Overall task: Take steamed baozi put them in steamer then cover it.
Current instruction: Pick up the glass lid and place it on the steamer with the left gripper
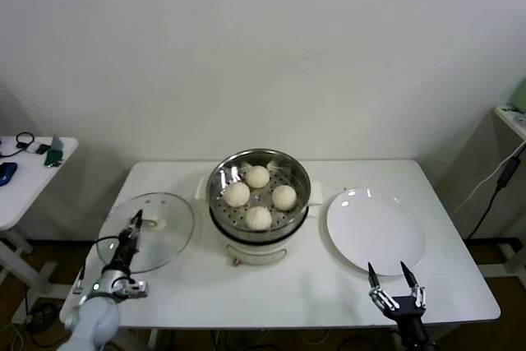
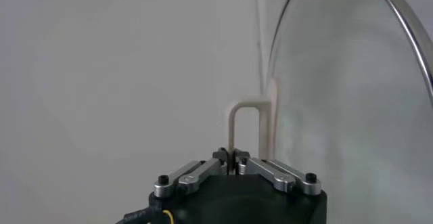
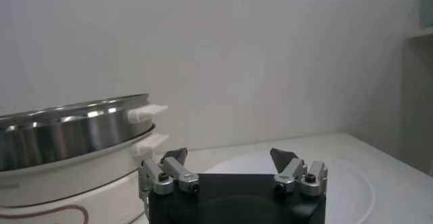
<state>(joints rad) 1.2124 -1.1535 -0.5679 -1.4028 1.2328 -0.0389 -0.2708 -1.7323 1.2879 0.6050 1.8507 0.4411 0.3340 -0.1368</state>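
Light was soft and even, falling from above; the wall behind showed no hard shadow. Ahead of the left claw (image 1: 136, 221), the glass lid (image 1: 146, 232) carried a pale sheen and its rim caught a thin bright line. Beyond both claws the steamer (image 1: 258, 195) threw small glints off its steel wall, with a faint shadow at its base on the surface (image 1: 279, 285). The plate (image 1: 376, 230) ahead of the right claw (image 1: 389, 273) bore a small glare near its far rim. In the left wrist view the lid beside the claw was blurred and hazy. In the right wrist view the fingers (image 3: 174, 156) were sharp, the background slightly soft.
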